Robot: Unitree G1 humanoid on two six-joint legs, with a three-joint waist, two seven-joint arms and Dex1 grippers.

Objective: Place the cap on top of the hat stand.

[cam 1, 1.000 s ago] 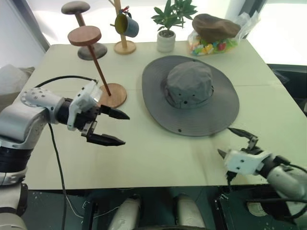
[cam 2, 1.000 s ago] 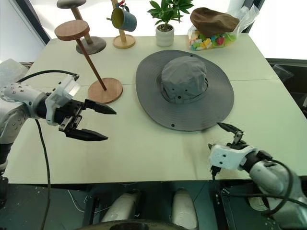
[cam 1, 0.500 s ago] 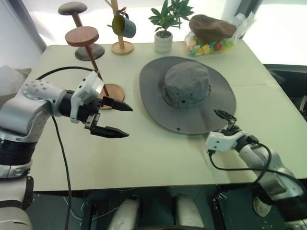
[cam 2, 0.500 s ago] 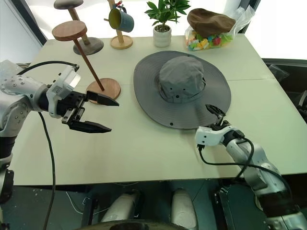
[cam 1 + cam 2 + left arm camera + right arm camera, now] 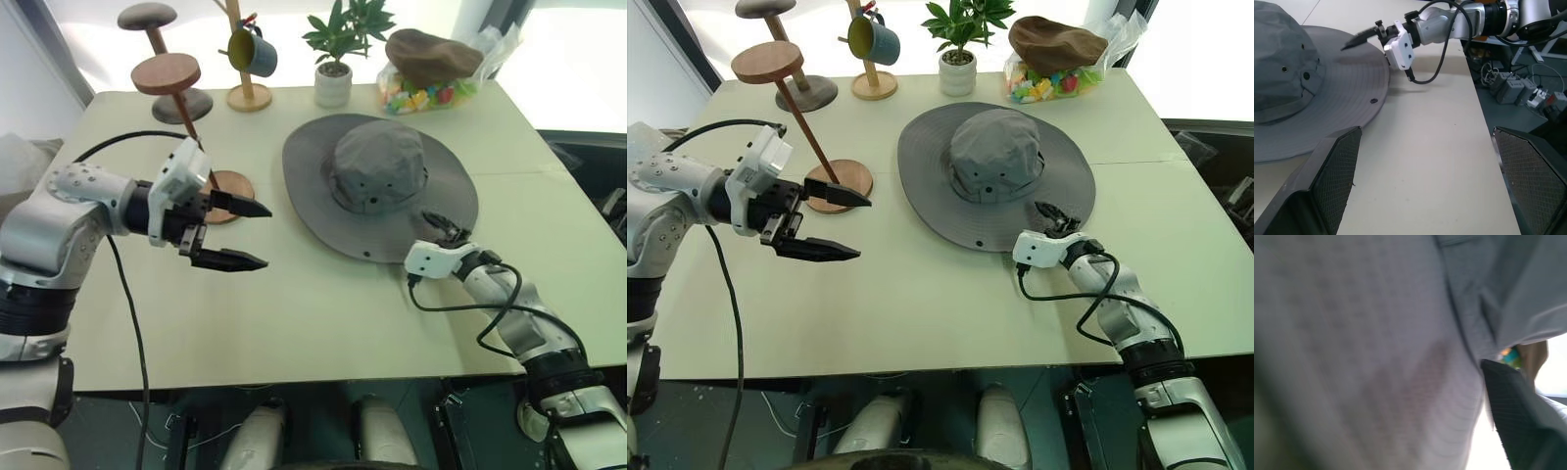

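Cap (image 5: 380, 186) lies flat mid-table in the head views, brim spread wide, crown up. Right gripper (image 5: 1055, 212) is on the cap's near right brim edge, fingers over the fabric; whether it pinches the brim I cannot tell from here. Left gripper (image 5: 233, 233) hangs above the table to the left, fingers spread wide, holding nothing, just in front of the hat stand (image 5: 186, 122), whose round base sits near the table's left side. A brown flat cap (image 5: 433, 55) rests far right.

Left wrist view: the right gripper's dark fingers (image 5: 1359, 38) lie over the brim.

Right wrist view: grey fabric right up against the lens, one dark finger (image 5: 1508, 411) beside it.
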